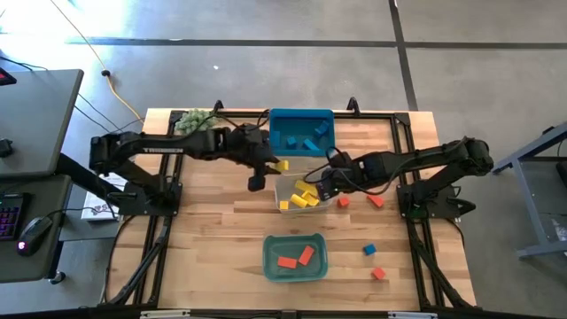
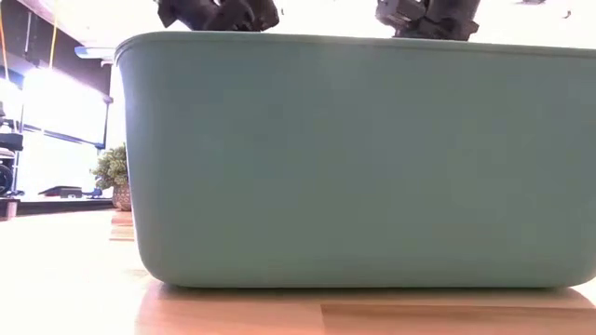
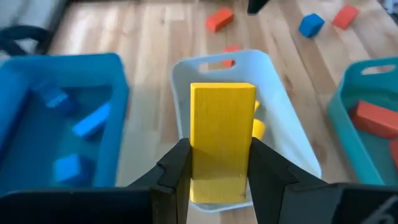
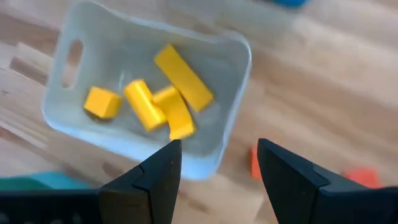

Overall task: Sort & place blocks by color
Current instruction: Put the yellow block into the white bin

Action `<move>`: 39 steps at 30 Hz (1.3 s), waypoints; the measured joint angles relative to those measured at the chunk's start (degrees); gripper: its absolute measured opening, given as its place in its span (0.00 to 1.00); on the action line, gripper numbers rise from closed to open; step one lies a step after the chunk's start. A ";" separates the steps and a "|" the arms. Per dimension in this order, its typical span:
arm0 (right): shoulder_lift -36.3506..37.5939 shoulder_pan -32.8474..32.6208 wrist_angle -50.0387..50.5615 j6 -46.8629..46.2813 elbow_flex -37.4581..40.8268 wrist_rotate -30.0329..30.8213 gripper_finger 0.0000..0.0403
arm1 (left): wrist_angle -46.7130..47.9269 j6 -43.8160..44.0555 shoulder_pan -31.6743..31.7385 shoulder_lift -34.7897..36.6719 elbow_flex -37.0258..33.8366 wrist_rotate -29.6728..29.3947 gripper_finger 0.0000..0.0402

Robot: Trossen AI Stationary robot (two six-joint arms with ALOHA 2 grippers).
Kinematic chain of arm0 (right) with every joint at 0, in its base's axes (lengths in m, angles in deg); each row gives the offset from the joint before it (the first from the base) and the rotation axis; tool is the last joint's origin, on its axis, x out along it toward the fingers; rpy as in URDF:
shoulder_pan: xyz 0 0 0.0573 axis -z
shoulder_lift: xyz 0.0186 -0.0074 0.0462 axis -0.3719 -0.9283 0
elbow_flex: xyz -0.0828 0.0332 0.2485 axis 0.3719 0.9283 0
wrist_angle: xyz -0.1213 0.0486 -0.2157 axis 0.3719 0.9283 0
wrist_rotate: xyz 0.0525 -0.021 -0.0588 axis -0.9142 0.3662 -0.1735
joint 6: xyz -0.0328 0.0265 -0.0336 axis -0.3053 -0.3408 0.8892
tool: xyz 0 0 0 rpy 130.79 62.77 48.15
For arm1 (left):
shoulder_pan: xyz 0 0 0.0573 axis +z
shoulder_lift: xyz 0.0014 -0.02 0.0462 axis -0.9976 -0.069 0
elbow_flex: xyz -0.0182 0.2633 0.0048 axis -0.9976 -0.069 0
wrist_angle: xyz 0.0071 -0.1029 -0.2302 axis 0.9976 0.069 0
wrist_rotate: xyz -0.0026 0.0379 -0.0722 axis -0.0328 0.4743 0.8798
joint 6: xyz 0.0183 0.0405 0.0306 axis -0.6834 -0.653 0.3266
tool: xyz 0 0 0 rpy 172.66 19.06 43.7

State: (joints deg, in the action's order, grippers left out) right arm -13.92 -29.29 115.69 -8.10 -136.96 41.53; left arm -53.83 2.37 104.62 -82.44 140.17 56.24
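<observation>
My left gripper (image 1: pixel 268 168) is over the far-left corner of the white bin (image 1: pixel 285 183) and is shut on a yellow bar block (image 1: pixel 282 166). In the left wrist view the yellow bar block (image 3: pixel 222 124) hangs above the white bin (image 3: pixel 180 87). The white bin holds several yellow blocks (image 4: pixel 168 99). My right gripper (image 4: pixel 219 155) is open above the white bin's right end (image 4: pixel 239 74), holding nothing. The blue bin (image 1: pixel 301 131) holds blue blocks, and the teal bin (image 1: pixel 270 261) holds two red blocks (image 1: pixel 297 259). My left gripper pinches the yellow bar between its two fingers (image 3: pixel 177 171), one on each long side, at the bar's end nearer the wrist (image 3: pixel 221 174). The bar runs along the fingers and sticks out past their tips. It is lifted clear above the white bin.
Loose on the table right of the bins are red blocks (image 1: pixel 343 202), (image 1: pixel 376 200), (image 1: pixel 378 274) and a blue block (image 1: pixel 368 250). A green spiky ball (image 1: pixel 195 120) sits at the far-left corner. The teal bin's wall (image 2: pixel 354 158) fills the low view.
</observation>
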 joint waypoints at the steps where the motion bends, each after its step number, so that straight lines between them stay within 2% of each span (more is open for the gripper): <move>1: 0.00 -0.31 0.68 -1.67 0.00 -1.06 0.49 | -0.30 0.01 0.07 -0.70 -0.02 1.27 0.24; 9: -0.13 -5.38 2.58 -11.39 0.00 -6.21 0.49 | -4.37 -2.14 -0.01 -7.52 -0.04 5.33 0.24; 16: -1.38 -12.01 4.09 -17.02 0.00 -10.82 0.49 | -5.73 -2.28 -0.01 -11.60 -0.04 5.59 0.24; 27: -5.77 -22.19 4.54 -23.62 0.00 -13.19 0.49 | -9.19 -0.41 -0.66 -17.31 -0.08 6.83 0.28; 32: -8.22 -25.74 4.65 -26.61 0.00 -15.95 0.50 | -8.92 2.55 -0.66 -18.31 -0.08 6.38 0.33; 39: -10.01 -29.81 5.72 -30.74 0.00 -18.29 0.55 | -9.11 2.56 -0.66 -18.05 -0.06 6.26 0.44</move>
State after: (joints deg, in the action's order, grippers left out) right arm -23.93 -59.11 121.41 -38.83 -136.96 23.24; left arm -62.94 4.93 103.96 -100.49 140.11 62.50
